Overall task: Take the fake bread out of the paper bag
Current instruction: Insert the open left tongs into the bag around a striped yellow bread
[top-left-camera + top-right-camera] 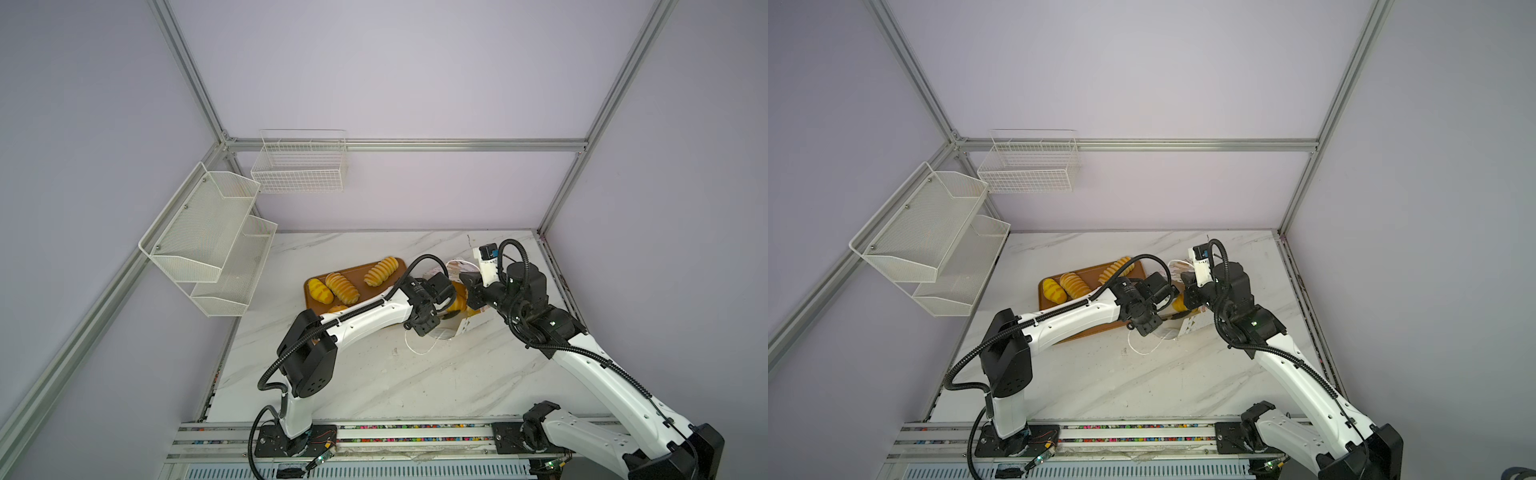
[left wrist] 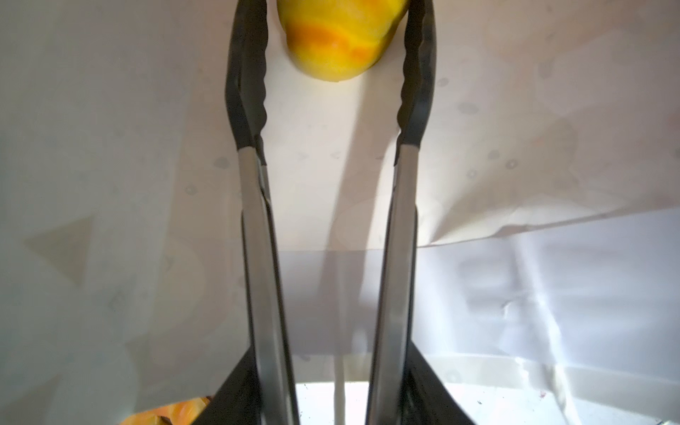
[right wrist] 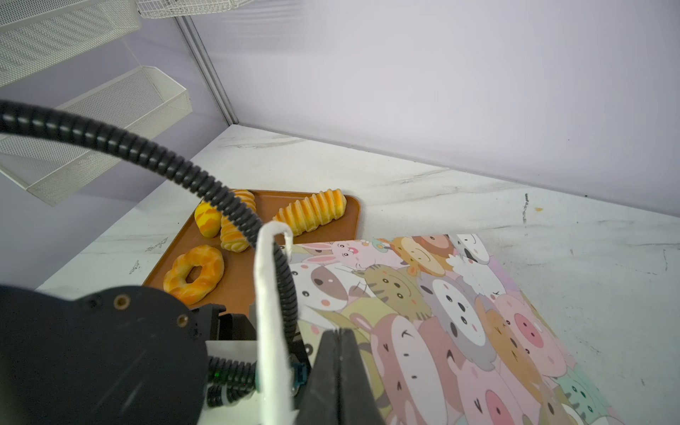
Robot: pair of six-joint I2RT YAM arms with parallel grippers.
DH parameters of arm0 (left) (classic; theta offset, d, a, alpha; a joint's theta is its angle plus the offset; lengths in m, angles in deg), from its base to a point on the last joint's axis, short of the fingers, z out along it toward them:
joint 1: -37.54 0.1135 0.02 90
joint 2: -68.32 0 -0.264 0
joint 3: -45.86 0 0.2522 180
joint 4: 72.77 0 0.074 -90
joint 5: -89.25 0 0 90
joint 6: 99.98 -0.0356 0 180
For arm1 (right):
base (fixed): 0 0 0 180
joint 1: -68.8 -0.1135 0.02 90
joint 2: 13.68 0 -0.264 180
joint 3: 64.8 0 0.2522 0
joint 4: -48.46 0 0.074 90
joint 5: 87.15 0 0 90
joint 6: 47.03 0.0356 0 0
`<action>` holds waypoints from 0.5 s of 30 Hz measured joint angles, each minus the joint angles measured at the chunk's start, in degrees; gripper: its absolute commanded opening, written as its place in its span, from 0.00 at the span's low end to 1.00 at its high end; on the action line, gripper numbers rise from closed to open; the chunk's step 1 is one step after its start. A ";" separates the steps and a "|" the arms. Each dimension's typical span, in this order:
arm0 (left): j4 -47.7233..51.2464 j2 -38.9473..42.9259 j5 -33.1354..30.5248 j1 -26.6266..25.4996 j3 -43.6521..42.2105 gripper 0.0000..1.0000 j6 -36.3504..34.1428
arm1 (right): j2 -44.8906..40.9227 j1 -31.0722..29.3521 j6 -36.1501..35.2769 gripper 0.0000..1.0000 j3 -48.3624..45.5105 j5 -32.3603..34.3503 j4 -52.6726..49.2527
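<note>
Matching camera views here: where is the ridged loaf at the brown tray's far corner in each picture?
In a top view: ridged loaf, centre.
In a top view: centre-left, partly hidden.
Left wrist: not in it.
Right wrist: near centre.
Shared landmark: brown tray beneath it.

Inside the paper bag the tongs run down the middle, their tips on either side of one yellow fake bread. White paper closes in on both flanks. At the bag's mouth the left gripper and right gripper crowd together, with a white cord handle just beside the right one. The brown tray, carrying a ring doughnut and ridged loaves, lies just beside the bag. The near half of the table is open, as is the strip behind the bag.
</note>
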 measured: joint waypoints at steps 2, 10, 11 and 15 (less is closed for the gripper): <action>-0.09 0.00 0.11 0.02 0.00 0.49 -0.02 | 0.00 0.00 0.00 0.00 0.00 -0.31 0.00; -1.03 -0.04 1.55 0.22 0.04 0.49 -0.44 | 0.00 0.00 -0.02 0.00 -0.02 -2.45 0.07; -1.22 -0.11 1.84 0.22 0.04 0.49 -0.48 | 0.00 0.00 -0.04 0.00 0.00 -2.69 0.09; -1.84 -0.96 2.49 0.22 0.13 0.48 -0.48 | 0.02 0.00 -0.04 0.00 -0.17 -3.17 0.24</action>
